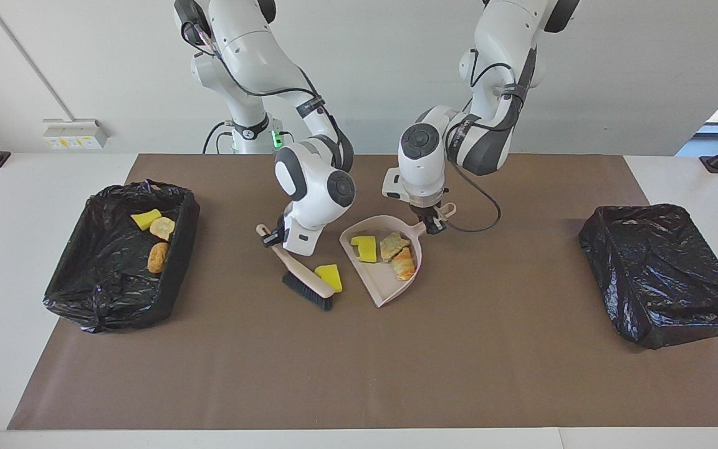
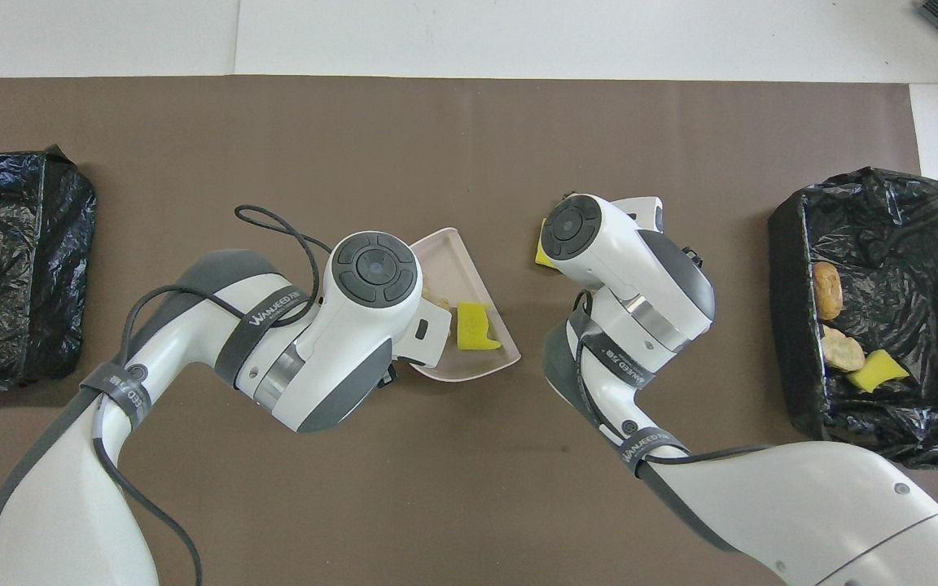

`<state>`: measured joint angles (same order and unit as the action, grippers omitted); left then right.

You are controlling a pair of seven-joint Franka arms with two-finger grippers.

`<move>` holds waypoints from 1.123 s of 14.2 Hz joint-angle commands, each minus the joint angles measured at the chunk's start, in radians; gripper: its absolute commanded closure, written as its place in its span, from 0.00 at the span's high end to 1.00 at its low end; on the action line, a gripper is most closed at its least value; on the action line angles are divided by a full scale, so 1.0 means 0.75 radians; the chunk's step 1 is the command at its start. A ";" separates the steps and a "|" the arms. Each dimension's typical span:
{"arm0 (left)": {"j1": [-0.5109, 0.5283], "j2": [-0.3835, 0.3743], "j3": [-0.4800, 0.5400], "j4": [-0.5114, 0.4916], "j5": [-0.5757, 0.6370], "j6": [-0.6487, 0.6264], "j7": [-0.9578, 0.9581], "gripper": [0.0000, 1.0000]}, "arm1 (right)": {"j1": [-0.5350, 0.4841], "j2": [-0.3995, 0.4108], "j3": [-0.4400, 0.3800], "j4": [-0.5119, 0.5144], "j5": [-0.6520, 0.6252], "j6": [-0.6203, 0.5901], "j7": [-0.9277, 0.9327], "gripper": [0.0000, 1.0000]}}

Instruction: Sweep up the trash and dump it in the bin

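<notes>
My left gripper is shut on the handle of the pale pink dustpan, which rests on the mat. In the pan lie a yellow chunk and two tan pieces. My right gripper is shut on the handle of the beige brush, whose black bristles touch the mat. One yellow chunk lies on the mat between the bristles and the pan. The black-lined bin at the right arm's end holds a yellow chunk and two tan pieces. In the overhead view the wrists hide both grippers.
A second black-lined bin stands at the left arm's end of the table, with no trash showing in it. A brown mat covers the table. The dustpan and the filled bin also show in the overhead view.
</notes>
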<state>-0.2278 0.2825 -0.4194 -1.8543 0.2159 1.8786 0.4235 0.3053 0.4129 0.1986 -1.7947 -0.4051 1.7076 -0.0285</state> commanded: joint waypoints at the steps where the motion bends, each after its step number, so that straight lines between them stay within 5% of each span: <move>1: -0.001 -0.045 0.003 -0.060 0.023 -0.022 -0.013 0.00 | -0.012 -0.078 0.038 -0.053 0.202 -0.025 -0.025 0.00; 6: 0.001 -0.045 0.003 -0.066 0.023 -0.003 0.012 0.00 | -0.002 -0.158 0.038 -0.086 0.625 -0.043 0.048 0.00; 16: 0.003 -0.045 0.064 -0.068 0.013 0.091 0.304 0.00 | -0.070 -0.256 0.034 -0.213 0.634 0.059 -0.015 0.00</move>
<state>-0.2264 0.2750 -0.3746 -1.8750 0.2172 1.9123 0.6303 0.2670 0.2589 0.2169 -1.9151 0.0558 1.7295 -0.0151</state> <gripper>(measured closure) 0.674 0.731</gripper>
